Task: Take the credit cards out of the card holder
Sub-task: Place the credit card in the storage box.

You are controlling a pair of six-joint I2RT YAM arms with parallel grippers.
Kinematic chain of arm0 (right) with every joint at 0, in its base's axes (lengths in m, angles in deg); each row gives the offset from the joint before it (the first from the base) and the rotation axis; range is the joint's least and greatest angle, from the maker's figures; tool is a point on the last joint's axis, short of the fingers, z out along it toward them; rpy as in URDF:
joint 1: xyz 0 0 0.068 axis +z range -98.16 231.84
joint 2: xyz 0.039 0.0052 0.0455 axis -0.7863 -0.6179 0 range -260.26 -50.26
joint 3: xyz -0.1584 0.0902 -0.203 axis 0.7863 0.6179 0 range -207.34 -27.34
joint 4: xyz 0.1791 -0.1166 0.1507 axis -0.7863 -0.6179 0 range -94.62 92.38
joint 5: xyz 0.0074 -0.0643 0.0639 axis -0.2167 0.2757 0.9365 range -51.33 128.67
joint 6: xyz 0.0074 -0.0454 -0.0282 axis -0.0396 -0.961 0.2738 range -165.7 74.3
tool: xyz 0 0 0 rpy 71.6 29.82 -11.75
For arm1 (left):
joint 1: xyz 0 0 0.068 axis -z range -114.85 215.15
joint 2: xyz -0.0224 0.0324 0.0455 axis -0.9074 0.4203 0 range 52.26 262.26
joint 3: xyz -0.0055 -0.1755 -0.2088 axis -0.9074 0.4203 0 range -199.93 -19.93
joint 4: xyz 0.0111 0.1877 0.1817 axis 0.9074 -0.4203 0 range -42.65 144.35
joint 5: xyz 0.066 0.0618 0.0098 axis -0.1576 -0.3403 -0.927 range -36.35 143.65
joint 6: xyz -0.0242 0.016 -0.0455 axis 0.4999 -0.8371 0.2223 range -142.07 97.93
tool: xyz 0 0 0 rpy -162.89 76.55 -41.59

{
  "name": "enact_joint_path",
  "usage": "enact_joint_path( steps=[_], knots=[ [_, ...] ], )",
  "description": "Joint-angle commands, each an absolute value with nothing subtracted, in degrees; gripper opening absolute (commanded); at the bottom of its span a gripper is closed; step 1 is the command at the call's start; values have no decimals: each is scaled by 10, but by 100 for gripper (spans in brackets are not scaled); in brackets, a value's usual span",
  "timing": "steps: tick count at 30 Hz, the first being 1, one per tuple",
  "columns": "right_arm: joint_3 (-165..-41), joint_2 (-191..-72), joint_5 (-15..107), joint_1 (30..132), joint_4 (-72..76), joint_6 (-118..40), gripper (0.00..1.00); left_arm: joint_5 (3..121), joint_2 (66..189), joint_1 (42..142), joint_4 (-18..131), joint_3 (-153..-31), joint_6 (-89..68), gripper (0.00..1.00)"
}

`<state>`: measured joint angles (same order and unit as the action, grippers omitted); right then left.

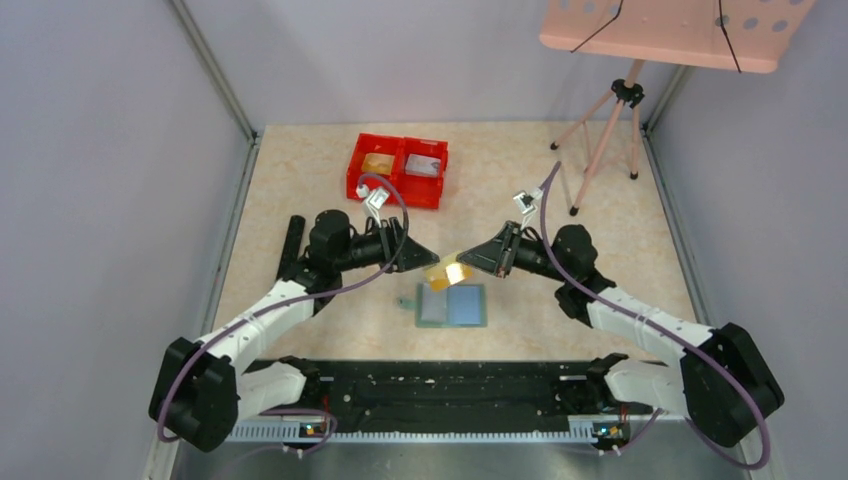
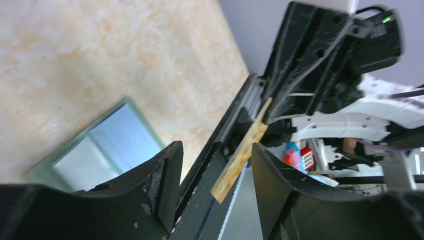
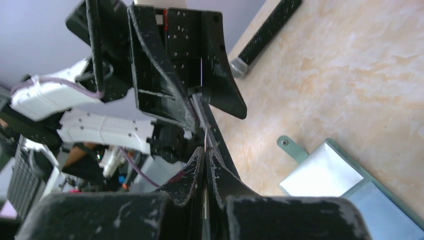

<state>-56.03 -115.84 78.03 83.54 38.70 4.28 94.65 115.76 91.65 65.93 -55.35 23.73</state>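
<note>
Two grippers are meeting in mid-air over the worktop (image 1: 300, 160), and we are taking them from the left. Toward the back, the red bin (image 1: 397, 170) is sitting well apart from the action.

Our left gripper (image 1: 428, 258) is hanging with its jaws spread, one finger on either side of the gold card (image 1: 448, 272). We cannot tell whether the nearer finger is touching it.

The card is hanging tilted in the air just above the card holder (image 1: 452, 305), which is lying open and flat on the worktop with its pale pockets facing up.

Our right gripper (image 1: 470, 260) is pinching the card's upper end, fingers pressed together on it.

We are judging the card to be light, thin and stiff but slick. Pinched only at a corner, it is likely to pivot or slip. Taking it flat across both faces, well in from the edge, is looking safest to us.

The holder is looking soft and light, and apt to slide while a card is being pulled out. We are expecting to pin it down by an edge or its tab.
</note>
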Motion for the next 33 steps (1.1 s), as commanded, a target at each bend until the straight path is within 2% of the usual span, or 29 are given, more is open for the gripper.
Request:
enact_joint_path(
  steps=[1, 10, 19, 27, 30, 33],
  knots=[
    [-527, -1122, 675, 831, 477, 123, 0, 997, 1180, 917, 835, -536, 318, 58],
    [-484, -1058, 562, 831, 452, 138, 0, 994, 1195, 921, 944, -496, 371, 62],
    [-453, -1046, 534, 830, 506, 199, 0, 997, 1237, 938, 969, -512, 387, 58],
    [-439, -1051, 523, 831, 520, 223, 0, 991, 1267, 940, 1045, -506, 431, 41],
    [-433, -1052, 519, 830, 519, 223, 0, 985, 1270, 940, 1047, -507, 435, 32],
    [-428, -1055, 519, 831, 518, 222, 0, 982, 1274, 940, 1045, -511, 436, 19]
  ],
)
